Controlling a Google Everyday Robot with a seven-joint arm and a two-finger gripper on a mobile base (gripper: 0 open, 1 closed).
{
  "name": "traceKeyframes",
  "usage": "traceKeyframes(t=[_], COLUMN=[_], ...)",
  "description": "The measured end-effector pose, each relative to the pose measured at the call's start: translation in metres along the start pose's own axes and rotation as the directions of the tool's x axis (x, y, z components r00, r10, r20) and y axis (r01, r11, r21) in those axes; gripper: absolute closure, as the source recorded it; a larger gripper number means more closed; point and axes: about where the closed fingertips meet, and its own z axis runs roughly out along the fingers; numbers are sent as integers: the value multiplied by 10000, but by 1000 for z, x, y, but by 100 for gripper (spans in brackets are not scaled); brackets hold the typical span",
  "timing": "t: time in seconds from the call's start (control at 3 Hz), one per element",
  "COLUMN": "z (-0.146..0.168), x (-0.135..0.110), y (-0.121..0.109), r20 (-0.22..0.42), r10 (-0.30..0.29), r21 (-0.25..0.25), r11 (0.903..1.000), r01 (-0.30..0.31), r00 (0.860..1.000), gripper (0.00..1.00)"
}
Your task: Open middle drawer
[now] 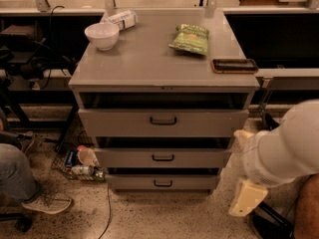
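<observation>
The grey cabinet (159, 81) has three drawers. The middle drawer (124, 158) has a medium-height grey front with a small black bar handle (163, 157); a dark gap shows above its front. The taller drawer (114, 122) is above it and the slimmest drawer (129, 182) below. My white arm (281, 151) comes in at the lower right, to the right of the cabinet. My gripper (246, 198), a cream-coloured end piece, hangs low beside the cabinet's right front corner, apart from the drawers and holding nothing that I can see.
On the cabinet top are a white bowl (102, 35), a green snack bag (190, 39), a white packet (121, 19) and a dark flat case (234, 65). Bottles and litter (82, 163) lie in a wire basket at the left. A person's leg and shoe (35, 198) are at the lower left.
</observation>
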Motion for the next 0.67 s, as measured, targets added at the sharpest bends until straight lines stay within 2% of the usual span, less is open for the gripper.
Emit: traceKeyframes(t=[0.33,0.67], z=[63,63], x=[9,9], y=[12,12], r20=[-689,-689], r10=[-223,-223], r21=[439,438], r11=[9987,9987], r01=[254,254], r00=[9974,9974], gripper=[0,0])
